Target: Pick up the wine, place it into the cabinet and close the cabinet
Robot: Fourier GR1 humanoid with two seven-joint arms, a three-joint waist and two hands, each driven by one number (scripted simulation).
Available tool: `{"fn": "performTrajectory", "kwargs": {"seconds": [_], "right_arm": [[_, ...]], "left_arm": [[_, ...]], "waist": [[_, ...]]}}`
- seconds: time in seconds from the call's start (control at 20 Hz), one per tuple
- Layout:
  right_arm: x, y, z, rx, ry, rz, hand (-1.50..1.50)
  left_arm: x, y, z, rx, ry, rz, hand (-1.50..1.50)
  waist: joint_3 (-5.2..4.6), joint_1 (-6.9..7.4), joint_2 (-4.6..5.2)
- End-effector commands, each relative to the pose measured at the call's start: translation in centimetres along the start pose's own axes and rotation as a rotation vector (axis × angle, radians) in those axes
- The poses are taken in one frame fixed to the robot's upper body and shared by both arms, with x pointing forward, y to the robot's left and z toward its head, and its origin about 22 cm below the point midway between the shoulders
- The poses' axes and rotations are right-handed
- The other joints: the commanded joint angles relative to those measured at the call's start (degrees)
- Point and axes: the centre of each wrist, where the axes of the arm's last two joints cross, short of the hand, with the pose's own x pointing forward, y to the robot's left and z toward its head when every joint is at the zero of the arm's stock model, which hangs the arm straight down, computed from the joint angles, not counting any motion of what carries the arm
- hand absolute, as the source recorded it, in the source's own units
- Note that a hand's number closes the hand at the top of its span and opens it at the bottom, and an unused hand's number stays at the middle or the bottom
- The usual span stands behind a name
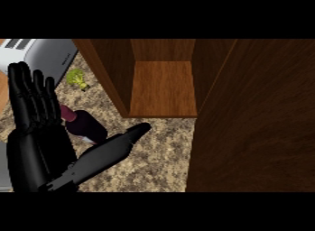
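Left hand (36, 135) at view's left, spread: fingers straight up, thumb angled out toward cabinet (163, 88). Nothing gripped yet. Wine bottle (83, 125) lies on counter (153, 158) in gap between fingers and thumb, seemingly lined up for grasp. Cabinet beyond thumb, door (260, 117) swung open, shelf free to receive bottle. Toaster (39, 54) above fingertips. Right hand unseen.

My one visible hand (36, 149), at the view's left, open: fingers (33, 97) straight and together, pointing up the view, thumb (113, 146) stretched out to the right. It is the left hand.
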Motion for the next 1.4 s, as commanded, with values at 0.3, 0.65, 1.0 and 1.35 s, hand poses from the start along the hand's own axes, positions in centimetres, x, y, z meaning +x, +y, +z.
{"fn": "performTrajectory", "kwargs": {"seconds": [0.3, 0.65, 1.0, 1.35], "right_arm": [[4.4, 0.9, 1.2, -0.012, -0.033, -0.036, -1.50], [6.0, -0.2, 1.4, -0.006, -0.055, -0.012, -1.50], [5.7, -0.3, 0.1, 0.006, -0.030, -0.004, -1.50], [6.9, 0.5, 0.4, 0.009, -0.048, -0.008, -1.50]], "left_arm": [[0.6, -0.8, -1.7, 0.044, 0.036, -0.025, -1.50], [-0.8, 0.5, -2.2, 0.083, 0.053, -0.032, -1.50], [-3.0, 1.1, -1.9, 0.149, 0.065, -0.060, -1.50], [-6.6, 2.8, -1.3, 0.179, 0.103, -0.099, -1.50]], "waist": [[-0.05, -0.14, 0.04], [-0.05, -0.29, 0.02], [-0.01, 0.06, 0.09], [-0.08, -0.14, 0.03]]}}
